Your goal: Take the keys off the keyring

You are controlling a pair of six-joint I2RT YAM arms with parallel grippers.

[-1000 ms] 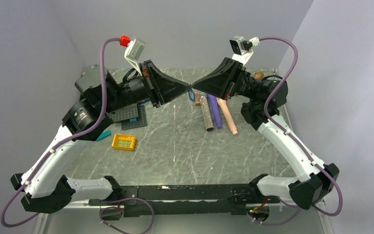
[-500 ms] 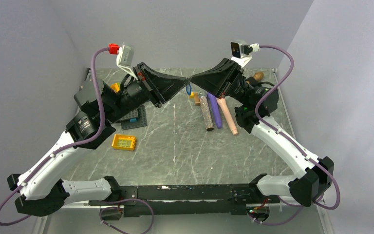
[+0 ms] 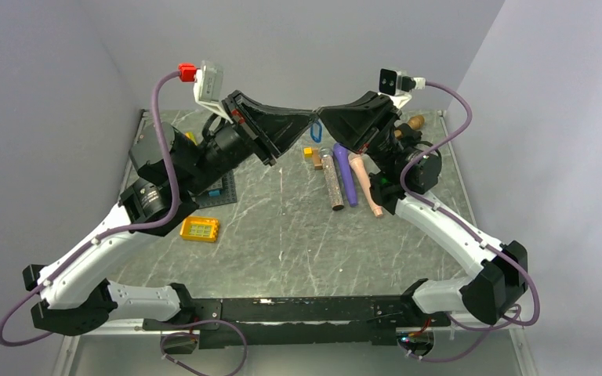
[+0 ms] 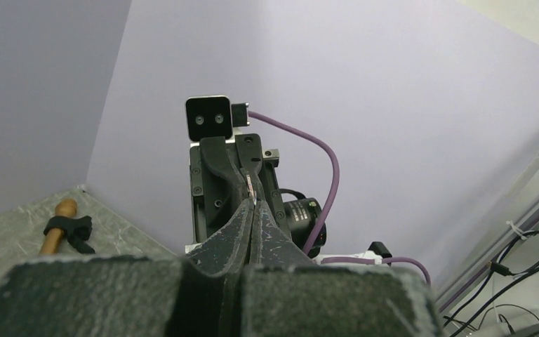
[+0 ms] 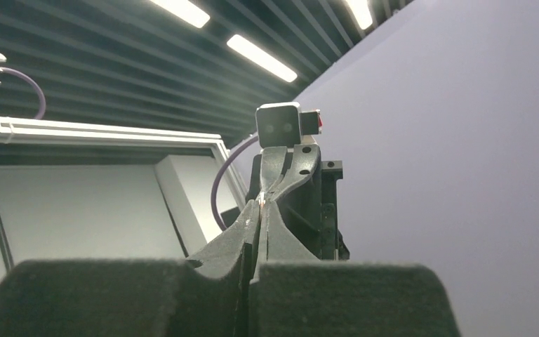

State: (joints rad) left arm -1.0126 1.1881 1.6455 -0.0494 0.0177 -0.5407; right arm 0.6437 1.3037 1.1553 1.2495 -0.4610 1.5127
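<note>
While both claws are pinching fully shut, tip against tip, high over the far middle of the table [image 3: 282,235], we are judging the pull-apart step underway. The left claw [image 3: 310,118] and the right claw [image 3: 323,119] are sharing a thin metal sliver [image 4: 251,188], likely a key; which grips what, we cannot tell. The keyring [image 3: 317,131] is hanging just beneath, long axis pointing down. Next: the left claw opens and lets go.

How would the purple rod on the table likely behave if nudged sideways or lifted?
The purple rod looks round and slim, so it would probably roll rather than slide. The glittery rod and pink rod lie close on either side, so it would likely bump one quickly. It looks straight, so probably stiff when lifted.
</note>
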